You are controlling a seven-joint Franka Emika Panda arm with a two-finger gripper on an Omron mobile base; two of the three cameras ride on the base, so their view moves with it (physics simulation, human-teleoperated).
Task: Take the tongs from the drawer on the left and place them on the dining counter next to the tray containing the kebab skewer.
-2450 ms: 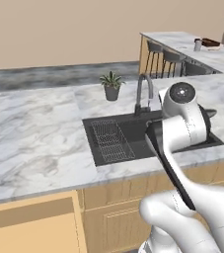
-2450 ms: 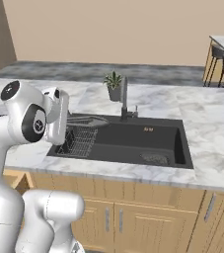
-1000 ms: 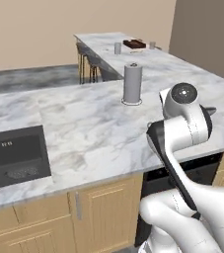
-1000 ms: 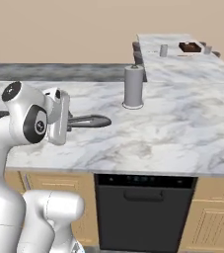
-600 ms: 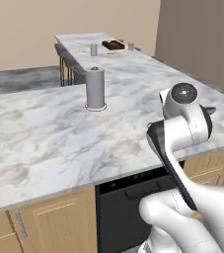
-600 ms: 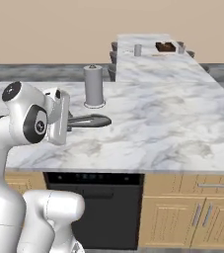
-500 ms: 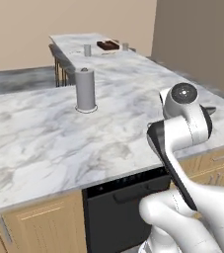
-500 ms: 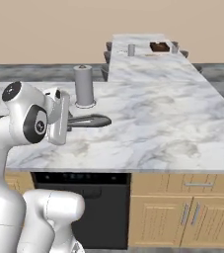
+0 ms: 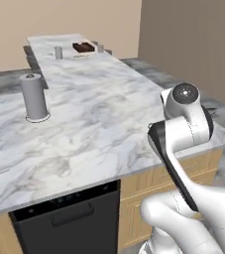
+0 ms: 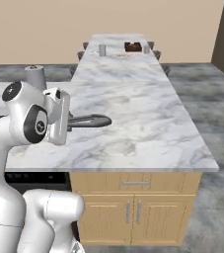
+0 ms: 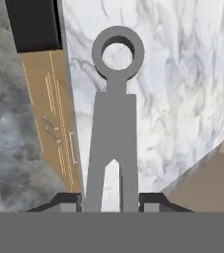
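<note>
Tongs (image 11: 112, 143) sit pinched between the gripper (image 10: 69, 121) fingers, ring end pointing left, held level above the worktop. Base has driven: sink and plant from earlier views are gone, and the dining counter (image 10: 118, 66) now runs straight ahead of the gripper. Tray (image 10: 133, 47) sits at its far end, well beyond the tongs. Transport looks about half done; more driving needed before placing.
</note>
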